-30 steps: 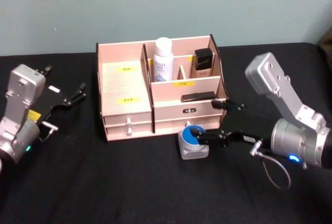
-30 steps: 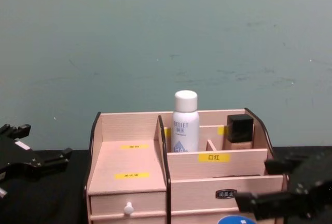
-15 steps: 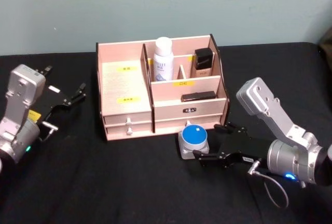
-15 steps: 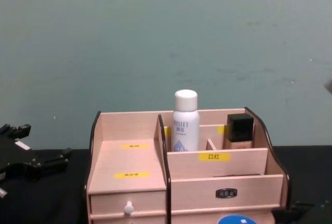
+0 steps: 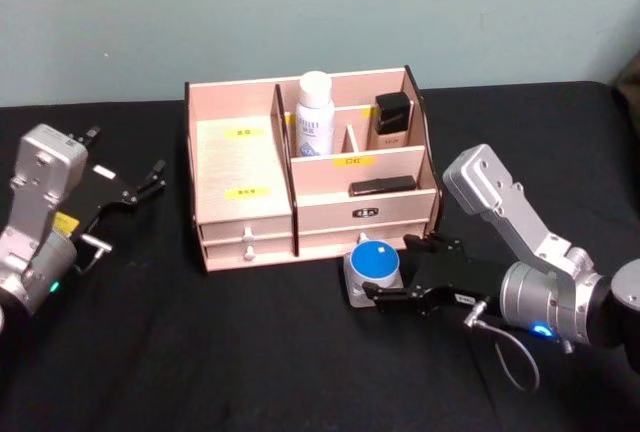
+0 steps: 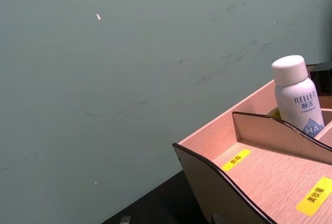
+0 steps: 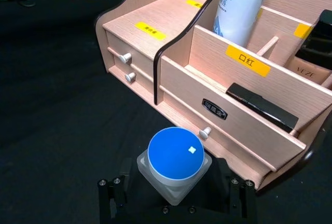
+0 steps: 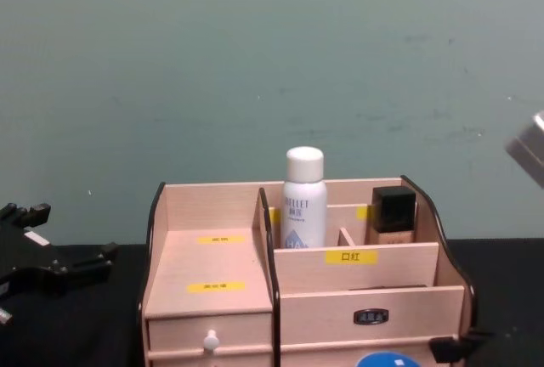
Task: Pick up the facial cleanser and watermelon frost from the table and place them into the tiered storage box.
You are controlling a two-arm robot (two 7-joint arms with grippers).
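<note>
Black table point(image 5: 250, 352) | white bottle point(image 5: 315, 117) reads RELLET | right tool point(image 5: 388, 270) apart, flanking blue-lidded jar point(image 5: 374, 262) | left tool point(image 5: 128, 152) apart, parked

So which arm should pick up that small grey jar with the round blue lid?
Right: the open right gripper straddles the grey blue-lidded jar by the pale wooden organiser; the left gripper sits far off at the side.
</note>
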